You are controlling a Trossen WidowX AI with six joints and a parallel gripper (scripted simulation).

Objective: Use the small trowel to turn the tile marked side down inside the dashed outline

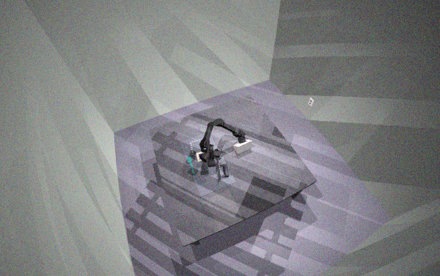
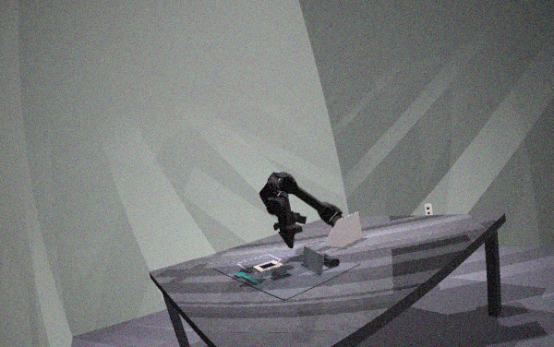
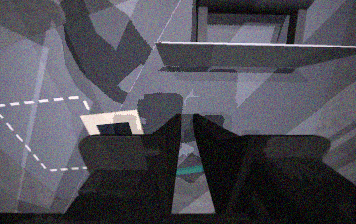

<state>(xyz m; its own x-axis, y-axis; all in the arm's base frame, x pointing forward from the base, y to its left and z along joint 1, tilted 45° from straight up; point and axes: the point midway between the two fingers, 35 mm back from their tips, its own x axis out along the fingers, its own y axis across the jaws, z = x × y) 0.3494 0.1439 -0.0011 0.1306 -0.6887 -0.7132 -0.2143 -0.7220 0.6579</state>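
The tile (image 3: 112, 121) (image 2: 268, 266) (image 1: 199, 155) is cream with a dark mark facing up. It lies flat on the mat (image 2: 295, 287), just beside the dashed outline (image 3: 45, 101) (image 1: 195, 140). The small trowel (image 2: 245, 277) (image 1: 190, 161) has a teal handle and lies on the mat near its left corner. In the wrist view a strip of the teal handle (image 3: 190, 171) shows below my fingers. My gripper (image 3: 186, 117) (image 2: 288, 243) (image 1: 209, 158) hangs above the mat to the right of the tile, pointing down. Its fingers are nearly together with nothing between them.
A light grey wedge-shaped board (image 2: 344, 231) (image 1: 243, 147) (image 3: 250, 55) stands by the arm's base. A small upright grey plate (image 2: 313, 260) and dark blocks (image 2: 331, 262) (image 2: 279, 273) sit on the mat. The table (image 2: 415, 258) stretches on well in front of the mat.
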